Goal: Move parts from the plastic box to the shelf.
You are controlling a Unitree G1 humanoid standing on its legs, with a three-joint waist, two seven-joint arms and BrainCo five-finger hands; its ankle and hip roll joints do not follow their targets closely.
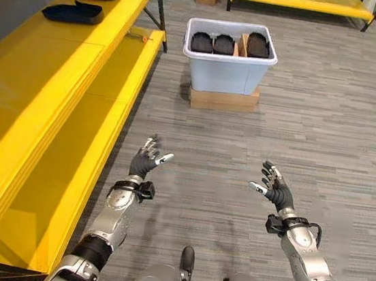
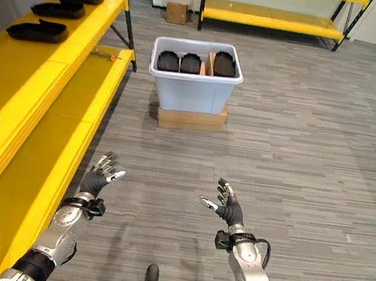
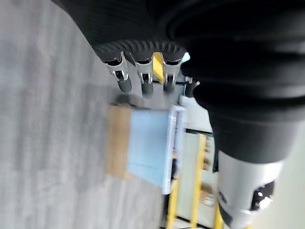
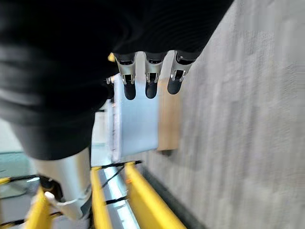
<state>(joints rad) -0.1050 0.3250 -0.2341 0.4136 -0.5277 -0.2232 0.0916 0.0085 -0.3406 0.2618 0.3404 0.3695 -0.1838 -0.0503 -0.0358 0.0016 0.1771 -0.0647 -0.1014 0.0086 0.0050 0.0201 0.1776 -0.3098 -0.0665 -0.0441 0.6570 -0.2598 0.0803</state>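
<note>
Pale blue plastic box (image 1: 228,66), upper centre of frame, on a flat cardboard carton (image 1: 223,99): holds black moulded parts (image 1: 224,44). Yellow metal shelf (image 1: 58,77), left side: three black parts (image 1: 73,12). Left hand (image 1: 149,158) and right hand (image 1: 275,187), lower frame: fingers spread, holding nothing.

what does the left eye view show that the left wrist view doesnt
The left eye view alone shows three black parts lying on the yellow shelf, more black parts inside the plastic box, and the open right hand. The left wrist view alone gives the close look along the left hand, its fingers relaxed and holding nothing. Both show the box on its cardboard base, well ahead of the hands.
</note>
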